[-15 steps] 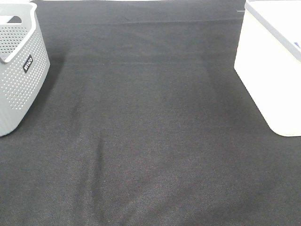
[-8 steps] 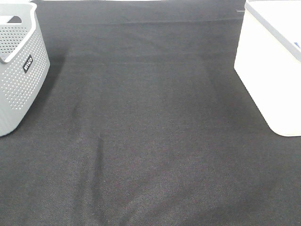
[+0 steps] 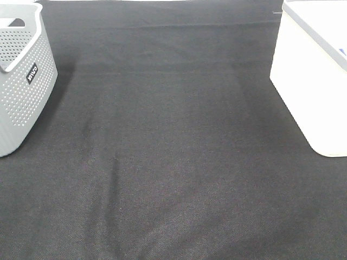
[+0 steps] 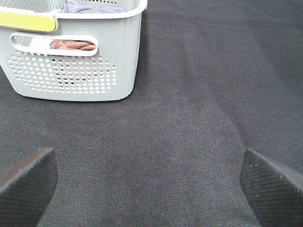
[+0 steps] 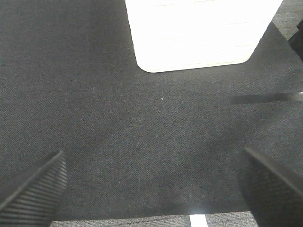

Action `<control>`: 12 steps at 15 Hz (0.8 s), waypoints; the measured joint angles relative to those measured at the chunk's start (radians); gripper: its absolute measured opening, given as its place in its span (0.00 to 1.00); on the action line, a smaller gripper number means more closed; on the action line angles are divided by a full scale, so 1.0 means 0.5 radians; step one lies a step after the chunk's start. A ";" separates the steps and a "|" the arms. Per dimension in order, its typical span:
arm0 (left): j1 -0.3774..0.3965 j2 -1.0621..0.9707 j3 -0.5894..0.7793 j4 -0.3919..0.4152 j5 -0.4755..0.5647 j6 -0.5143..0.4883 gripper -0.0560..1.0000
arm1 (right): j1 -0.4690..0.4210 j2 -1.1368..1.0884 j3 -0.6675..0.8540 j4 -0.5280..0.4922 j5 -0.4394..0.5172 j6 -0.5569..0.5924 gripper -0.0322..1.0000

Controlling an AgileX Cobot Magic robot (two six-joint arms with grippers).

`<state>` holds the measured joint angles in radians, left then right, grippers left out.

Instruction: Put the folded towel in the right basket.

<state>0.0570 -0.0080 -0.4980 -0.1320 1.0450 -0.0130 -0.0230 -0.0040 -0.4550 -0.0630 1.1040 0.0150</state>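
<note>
The right basket [image 3: 320, 81] is white with solid walls and stands at the table's right edge; it also shows in the right wrist view [image 5: 199, 33]. The left basket [image 3: 21, 81] is grey and perforated. In the left wrist view this grey basket [image 4: 75, 71] holds a brown towel [image 4: 73, 45], seen through the handle slot, and a blue-grey cloth [image 4: 90, 7] on top. My left gripper [image 4: 150, 182] is open and empty, above the cloth short of the grey basket. My right gripper [image 5: 154, 187] is open and empty, short of the white basket. Neither gripper shows in the exterior high view.
A black cloth [image 3: 173, 151] covers the table between the two baskets. In the right wrist view the cloth's edge [image 5: 142, 221] runs close to the gripper, with a small white mark [image 5: 198, 220] on it. A thin dark strip [image 5: 265, 98] lies beside the white basket.
</note>
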 joint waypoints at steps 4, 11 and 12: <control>0.000 0.000 0.000 0.000 0.000 0.000 0.97 | 0.000 0.000 0.000 0.000 0.000 0.002 0.95; 0.000 0.000 0.000 0.000 0.000 0.000 0.97 | 0.000 0.000 0.000 0.000 0.000 0.002 0.95; 0.000 0.000 0.000 0.000 0.000 0.000 0.97 | 0.000 0.000 0.000 0.000 0.000 0.002 0.95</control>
<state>0.0570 -0.0080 -0.4980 -0.1320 1.0450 -0.0130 -0.0230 -0.0040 -0.4550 -0.0630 1.1040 0.0160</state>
